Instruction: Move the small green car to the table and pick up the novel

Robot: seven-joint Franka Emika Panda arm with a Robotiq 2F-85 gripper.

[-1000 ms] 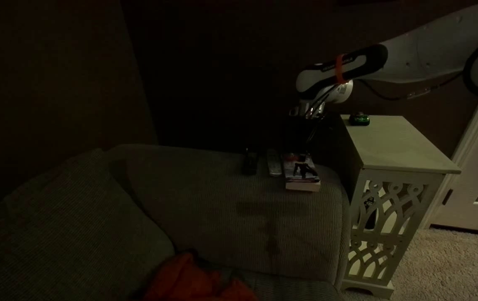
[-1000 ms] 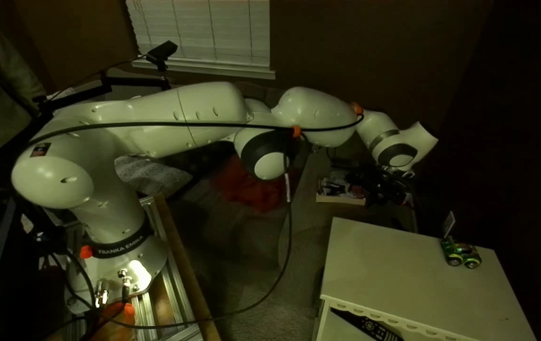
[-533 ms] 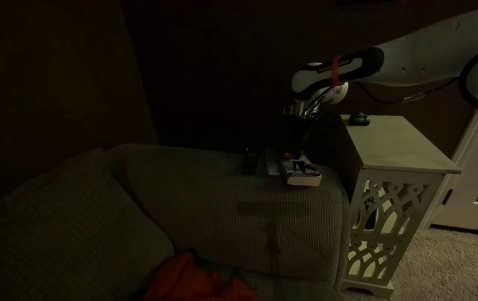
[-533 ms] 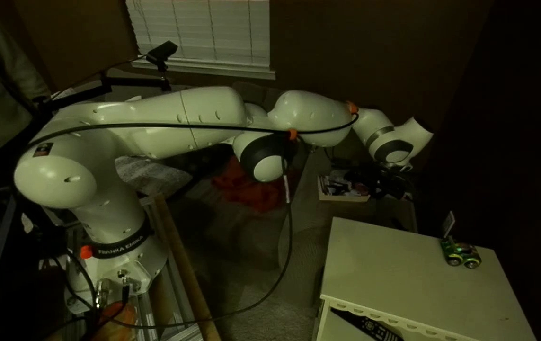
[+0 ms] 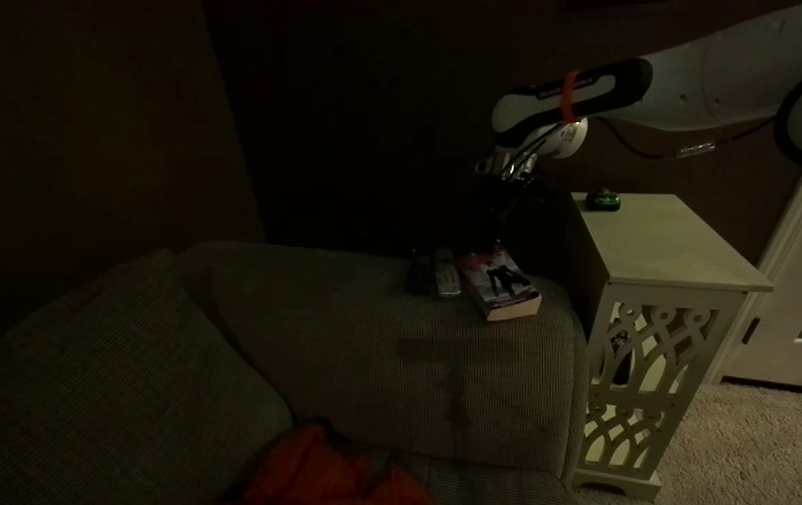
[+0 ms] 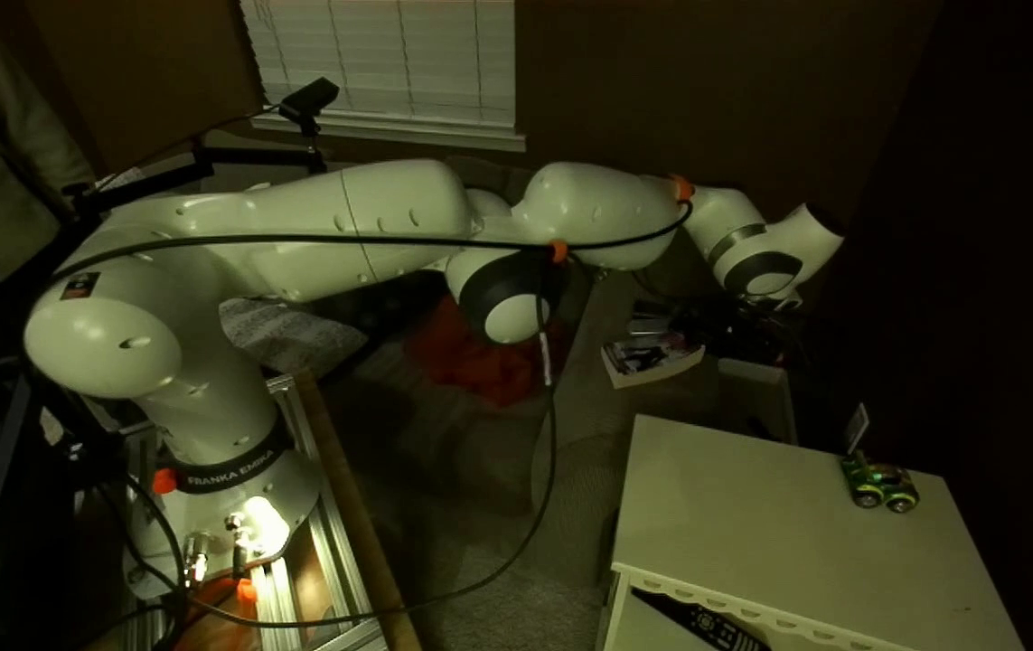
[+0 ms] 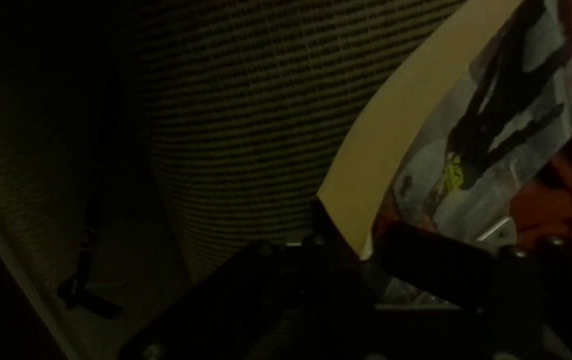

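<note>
The small green car [image 5: 603,201] [image 6: 879,484] stands on top of the white table [image 5: 667,238] [image 6: 778,524], near its far edge. On the sofa arm lies the novel [image 5: 499,280] [image 6: 650,358], turned at an angle, with red and dark patches on its whitish cover. In the wrist view a corner of the novel [image 7: 466,150] sits between the fingers of my gripper [image 7: 354,232]. One finger presses on the front cover and one on the back, so the gripper is shut on it. Darkness hides most of the gripper in both exterior views.
A pale remote [image 5: 447,275] lies alongside the novel, with a dark object [image 5: 419,273] beside it. Orange cloth [image 5: 330,470] rests on the seat. A small upright card [image 6: 858,427] stands by the car. Another remote [image 6: 701,624] sits on the table's shelf.
My gripper has dipped, closed on the novel's corner and risen slightly. The novel has turned, its far end swinging toward the pale remote, which has shifted toward the dark object. The car has not moved.
</note>
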